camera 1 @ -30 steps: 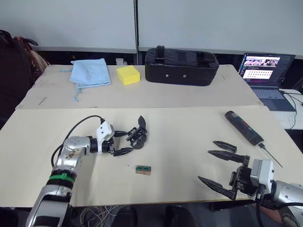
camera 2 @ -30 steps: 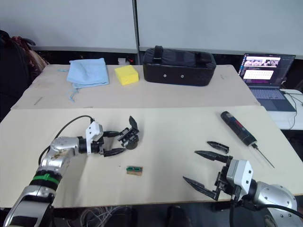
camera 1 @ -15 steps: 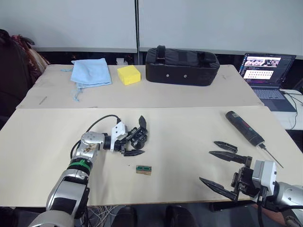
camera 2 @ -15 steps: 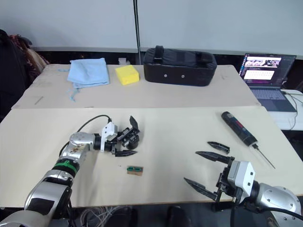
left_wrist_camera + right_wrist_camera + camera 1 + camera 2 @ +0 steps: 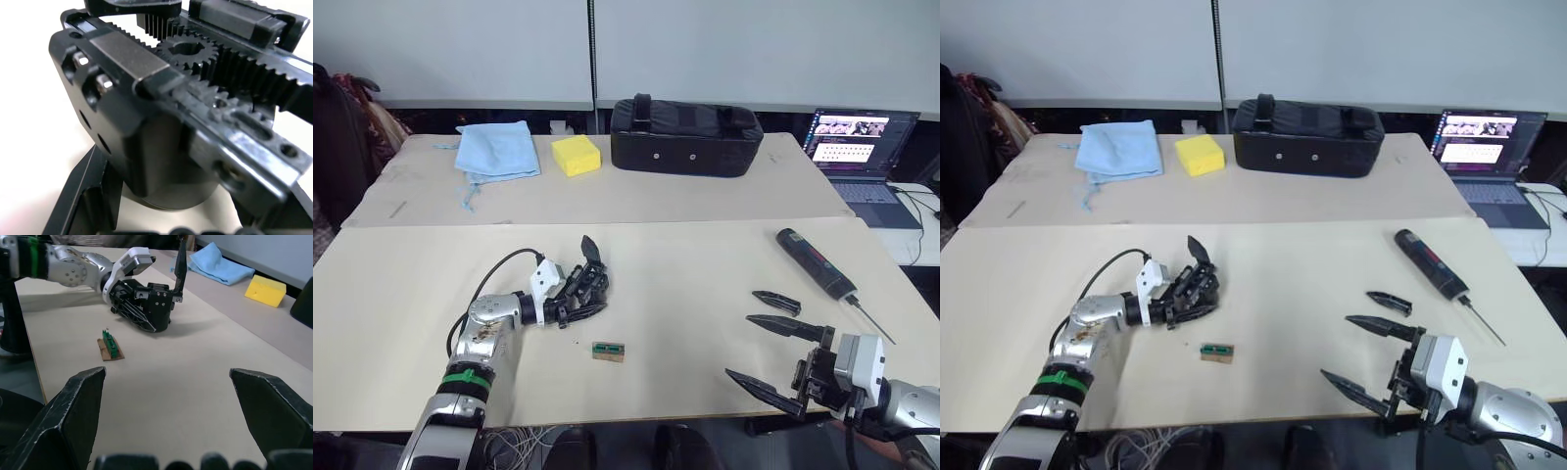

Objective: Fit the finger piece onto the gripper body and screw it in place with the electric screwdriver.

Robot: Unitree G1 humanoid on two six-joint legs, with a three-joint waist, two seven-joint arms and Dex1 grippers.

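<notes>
Left gripper [image 5: 576, 299], left of centre, clamps the rigid, likely dense gripper body [image 5: 590, 284]; right gripper [image 5: 781, 354] fingers spread wide, empty.

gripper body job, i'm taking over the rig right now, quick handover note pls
Left gripper: shut on the gripper body, on the table.
Right gripper: open, empty, low over the table's near right edge.
Finger piece: loose on the table just beyond the right gripper.
Electric screwdriver: lying farther right, untouched.
Done: body gripped.
Left: pick up the finger piece, fit it, screw it in place.
</notes>
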